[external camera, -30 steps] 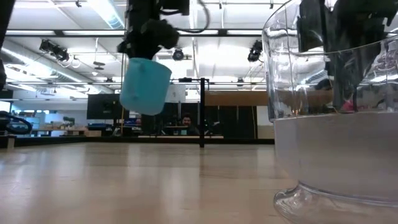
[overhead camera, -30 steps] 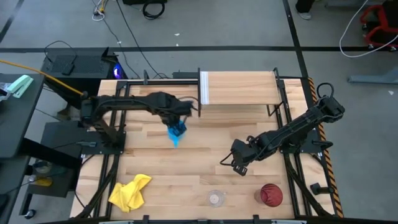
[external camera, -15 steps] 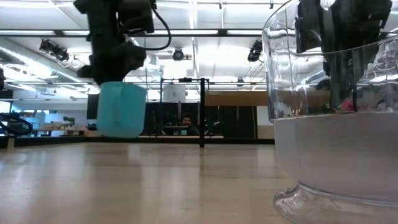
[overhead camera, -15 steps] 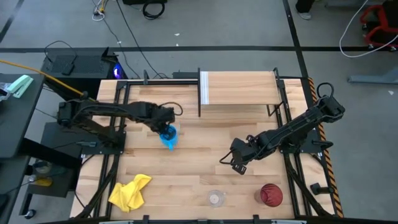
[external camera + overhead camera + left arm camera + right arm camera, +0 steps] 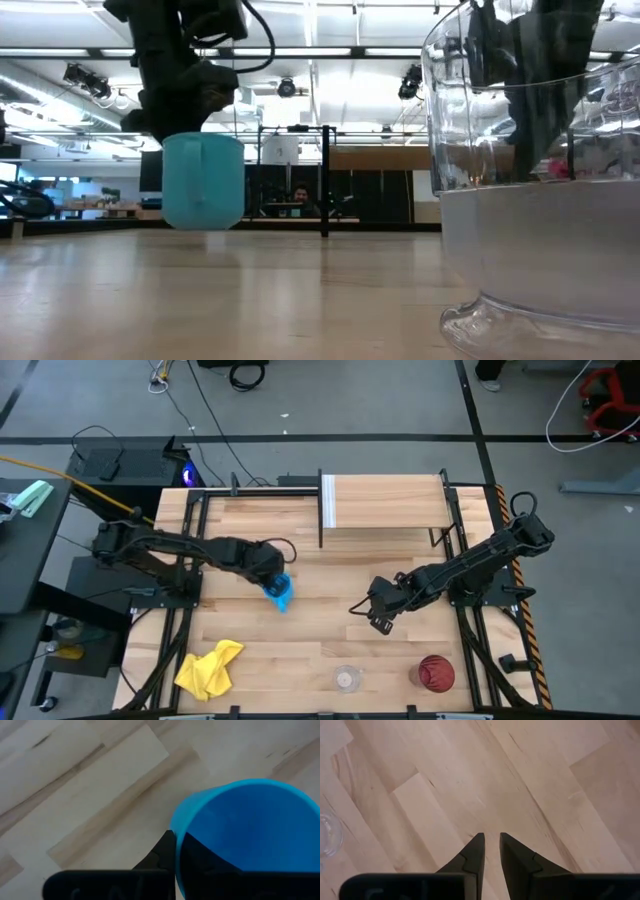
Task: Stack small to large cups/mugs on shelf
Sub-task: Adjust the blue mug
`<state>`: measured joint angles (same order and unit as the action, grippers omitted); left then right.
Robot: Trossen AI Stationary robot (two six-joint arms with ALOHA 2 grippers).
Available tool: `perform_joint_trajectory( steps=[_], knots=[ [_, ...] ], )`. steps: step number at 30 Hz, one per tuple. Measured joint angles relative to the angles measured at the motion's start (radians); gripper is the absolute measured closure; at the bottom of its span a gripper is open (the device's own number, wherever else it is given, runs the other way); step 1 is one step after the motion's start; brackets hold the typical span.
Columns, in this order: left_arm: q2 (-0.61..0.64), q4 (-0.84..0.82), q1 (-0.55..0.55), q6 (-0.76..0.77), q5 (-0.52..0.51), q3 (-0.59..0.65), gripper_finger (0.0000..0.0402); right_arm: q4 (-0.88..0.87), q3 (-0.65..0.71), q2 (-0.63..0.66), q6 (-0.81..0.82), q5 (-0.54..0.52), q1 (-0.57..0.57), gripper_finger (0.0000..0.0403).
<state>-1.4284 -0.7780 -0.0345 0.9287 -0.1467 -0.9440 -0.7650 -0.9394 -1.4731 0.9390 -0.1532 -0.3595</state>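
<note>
low view has the blue mug (image 5: 203, 181) upright, long axis vertical, mouth up, gripped at the rim by the left gripper (image 5: 270, 572) over the table's left-middle, well short of the shelf (image 5: 385, 501). right gripper (image 5: 376, 616) sits mid-table holding nothing, fingers nearly together.

Left arm extended rightward across the table, its left gripper (image 5: 277, 588) pointing down and clamped on the rim of the bright blue handled mug (image 5: 282, 592). Right arm reaching leftward, low; right gripper (image 5: 490, 851) with fingers nearly together, holding nothing.
</note>
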Motion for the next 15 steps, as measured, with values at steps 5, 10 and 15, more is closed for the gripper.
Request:
perform_joint_trajectory(
  steps=[5, 10, 15],
  knots=[
    [-0.007, -0.001, -0.098, 0.066, -0.062, 0.000, 0.0390, 0.005, 0.000, 0.000, 0.000, -0.003, 0.000, 0.0337],
    [-0.007, -0.005, -0.170, 0.143, -0.112, 0.000, 0.0389, 0.007, 0.000, 0.000, -0.005, -0.003, 0.017, 0.0337],
    [-0.041, 0.007, -0.214, 0.166, -0.109, 0.000, 0.0390, 0.013, 0.000, 0.000, -0.033, -0.003, 0.041, 0.0337]
  ],
)
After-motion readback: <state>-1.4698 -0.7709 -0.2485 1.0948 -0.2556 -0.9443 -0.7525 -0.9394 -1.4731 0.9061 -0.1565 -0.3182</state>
